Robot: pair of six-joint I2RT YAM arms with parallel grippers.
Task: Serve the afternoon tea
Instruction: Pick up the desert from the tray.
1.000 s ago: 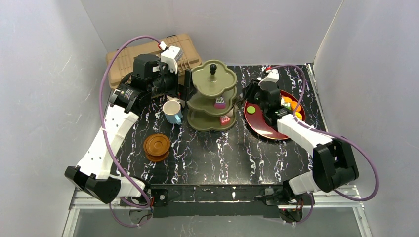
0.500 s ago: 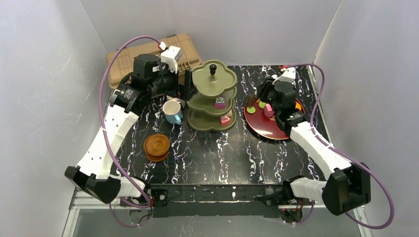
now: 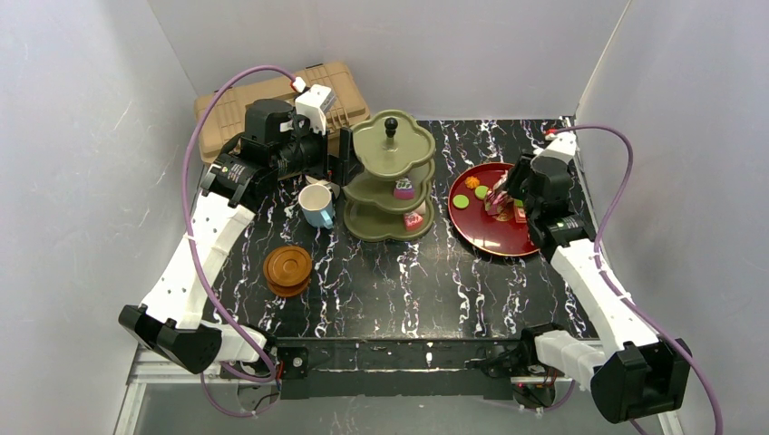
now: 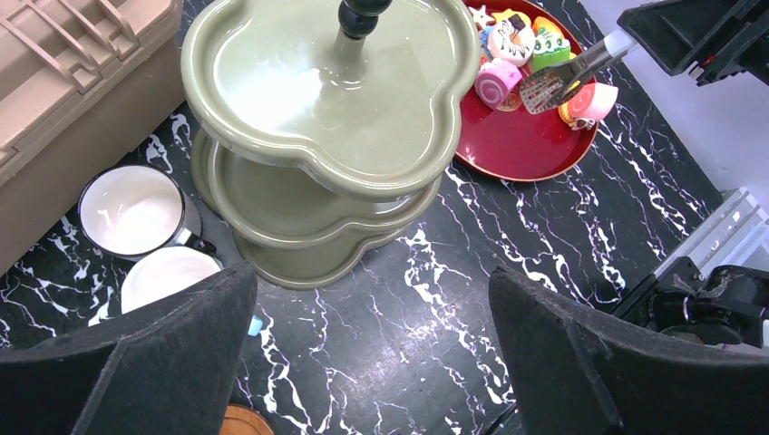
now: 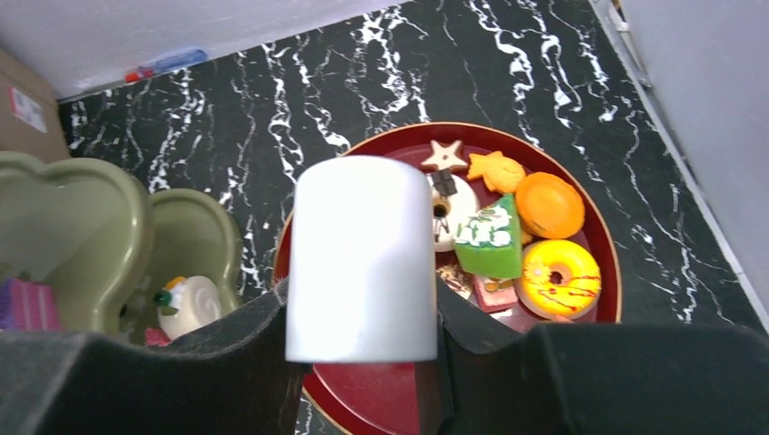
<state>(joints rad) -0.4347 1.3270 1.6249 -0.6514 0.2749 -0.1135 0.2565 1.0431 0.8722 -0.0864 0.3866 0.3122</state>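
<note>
Olive three-tier stand, two mugs, left claw spread, right claw pinching tongs.

Tabletop: black marble-look sheet with white veins, smooth, faint sheen.
Stand: olive-green, smooth and glossy, light reflecting off its top tier.
Knob: black, polished.
Tray: dark red, lacquer-like gloss.
Toolbox: tan plastic, matt, ribbed lid.
Saucers: brown, wood-look, satin, ringed.
Mug: white inside, shiny, dark rim.
Toy cakes: smooth, plastic-looking, bright.
Tongs: silvery metal, shiny, with a white handle.
Left claw: pads matt black, faintly grainy.
</note>
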